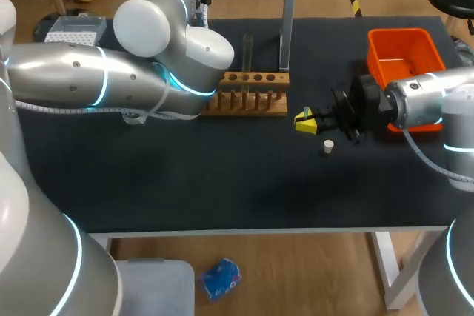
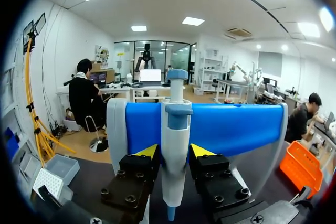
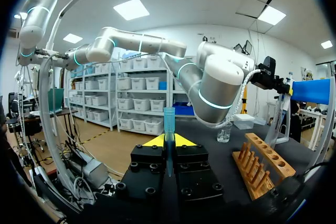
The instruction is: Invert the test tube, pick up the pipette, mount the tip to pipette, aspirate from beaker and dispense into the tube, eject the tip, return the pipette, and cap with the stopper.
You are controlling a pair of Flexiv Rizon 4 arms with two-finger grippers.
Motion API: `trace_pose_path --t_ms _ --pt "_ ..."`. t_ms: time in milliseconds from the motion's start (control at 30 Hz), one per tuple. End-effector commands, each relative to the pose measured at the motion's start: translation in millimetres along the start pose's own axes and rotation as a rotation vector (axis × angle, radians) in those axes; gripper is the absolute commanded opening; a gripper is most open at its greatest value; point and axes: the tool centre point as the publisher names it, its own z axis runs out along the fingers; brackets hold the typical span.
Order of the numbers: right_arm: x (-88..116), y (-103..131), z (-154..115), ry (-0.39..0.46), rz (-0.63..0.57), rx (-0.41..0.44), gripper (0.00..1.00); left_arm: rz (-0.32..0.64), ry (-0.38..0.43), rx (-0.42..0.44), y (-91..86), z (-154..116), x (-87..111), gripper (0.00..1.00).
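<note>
Now right pincer (image 3: 168, 141) clamps tip (image 3: 168, 119) upright, wide end up; left pincer (image 2: 174, 151) closing on vertical pipette (image 2: 176, 129).

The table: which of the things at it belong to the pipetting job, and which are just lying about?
For the job: white-and-blue pipette; blue plastic pipette tip; clear glass test tube; wooden tube rack; small white stopper; clear beaker; blue pipette stand; white tip box.
Lying about: orange plastic bin, though it may be meant for the ejected tip.

left arm (image 1: 89, 79): extended to centre, jaws closing on pipette (image 2: 176, 156) | right arm (image 1: 422, 101): level, jaws pinching tip (image 3: 168, 116)
</note>
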Motion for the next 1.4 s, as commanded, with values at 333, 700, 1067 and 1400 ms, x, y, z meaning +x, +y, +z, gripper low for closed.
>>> trace_pose_path --t_ms 333,700,1067,1400 --pt "0 0 -1 0.002 0.0 0.001 0.0 -0.015 -0.022 0.014 -1.0 2 0.7 0.0" --pt "0 0 -1 0.002 0.0 0.001 0.0 0.027 -0.041 0.055 -34.2 -8 -4.6 0.0" --pt "0 0 -1 0.002 0.0 0.001 0.0 0.077 -0.05 0.106 -70.5 -11 -6.1 0.0" --pt "0 0 -1 0.002 0.0 0.001 0.0 0.104 0.0 0.102 -79.2 -29 -2.3 0.0"
